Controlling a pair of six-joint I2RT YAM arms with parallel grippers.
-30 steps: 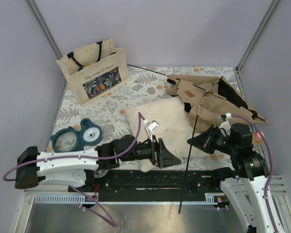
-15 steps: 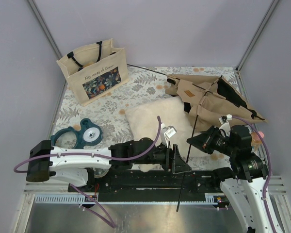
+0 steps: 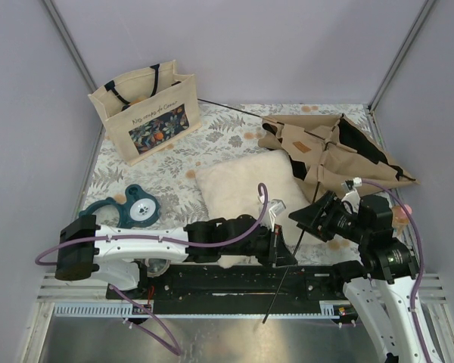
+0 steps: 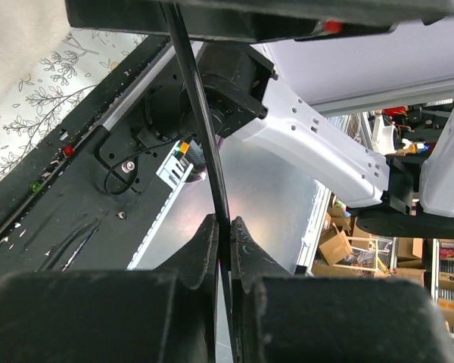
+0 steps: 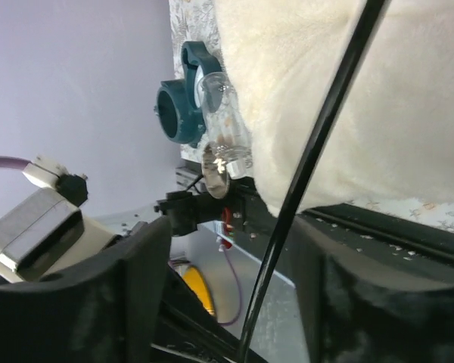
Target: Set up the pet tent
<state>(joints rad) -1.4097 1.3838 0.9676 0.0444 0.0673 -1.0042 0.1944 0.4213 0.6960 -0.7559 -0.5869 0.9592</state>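
The pet tent (image 3: 334, 150) lies collapsed as tan fabric at the back right. One thin black pole (image 3: 306, 206) runs from it down past the table's front edge. My left gripper (image 3: 286, 255) is shut on that pole low down; in the left wrist view the pole (image 4: 194, 98) is pinched between the fingertips of the left gripper (image 4: 223, 236). My right gripper (image 3: 307, 218) is higher on the same pole. In the right wrist view the pole (image 5: 318, 136) passes between the right gripper's (image 5: 231, 295) open jaws without touching either finger.
A fluffy cream pillow (image 3: 246, 189) lies mid-table under the arms. A beige tote bag (image 3: 146, 113) stands at the back left. A teal ring-shaped object (image 3: 121, 213) sits front left. Another thin black pole (image 3: 231, 109) lies along the back. The black rail (image 3: 212, 280) runs along the front.
My left arm has swung right to the pole and shut on it. My right gripper has opened off the pole. The pole's lower end has shifted left.
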